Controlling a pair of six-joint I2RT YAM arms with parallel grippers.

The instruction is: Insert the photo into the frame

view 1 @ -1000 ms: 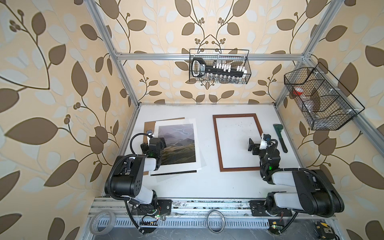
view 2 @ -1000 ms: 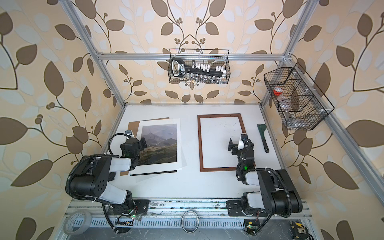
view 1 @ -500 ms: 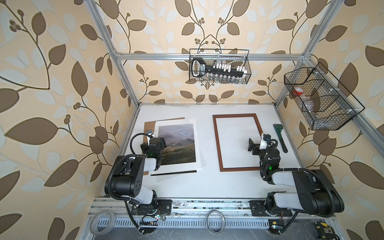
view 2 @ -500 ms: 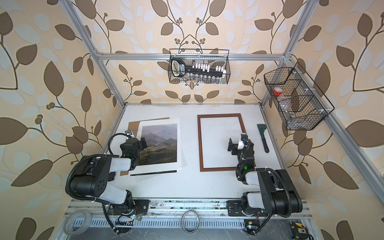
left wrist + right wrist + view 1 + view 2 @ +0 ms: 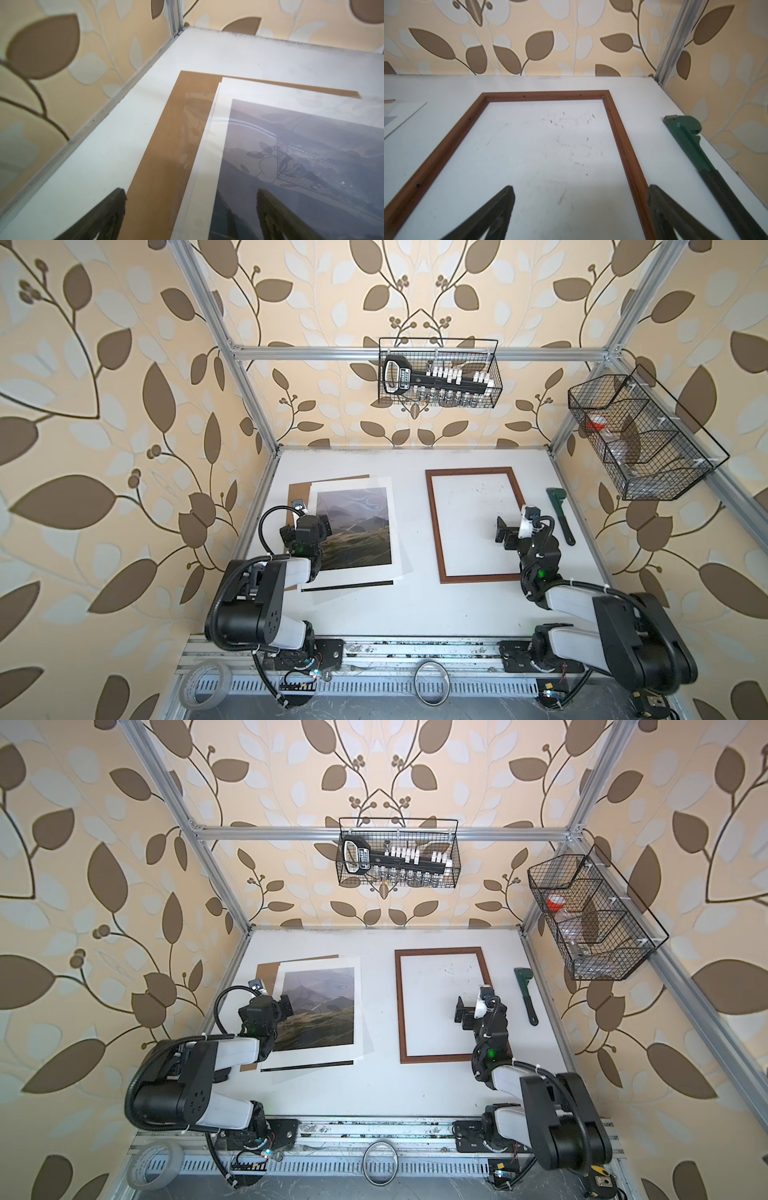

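The photo (image 5: 357, 526) (image 5: 320, 1006), a grey misty mountain print with a white border, lies flat on the left of the table, over a brown board. A glossy clear sheet covers it and mirrors the wall in the left wrist view, where the photo (image 5: 291, 145) fills one side. The frame (image 5: 469, 469) (image 5: 438, 949) (image 5: 546, 96), a thin reddish-brown wooden rectangle, lies empty on the right. My left gripper (image 5: 306, 526) (image 5: 266, 1006) (image 5: 191, 193) hovers open over the photo's left edge. My right gripper (image 5: 517, 526) (image 5: 476, 1006) (image 5: 580, 189) stands open, straddling the frame's right rail.
A brown backing board (image 5: 297, 493) (image 5: 166, 145) sticks out under the photo at the left and back. A thin black strip (image 5: 347, 586) lies in front of the photo. A green pipe wrench (image 5: 561, 514) (image 5: 687, 133) lies right of the frame. Wire baskets (image 5: 438, 373) (image 5: 640, 439) hang on the walls.
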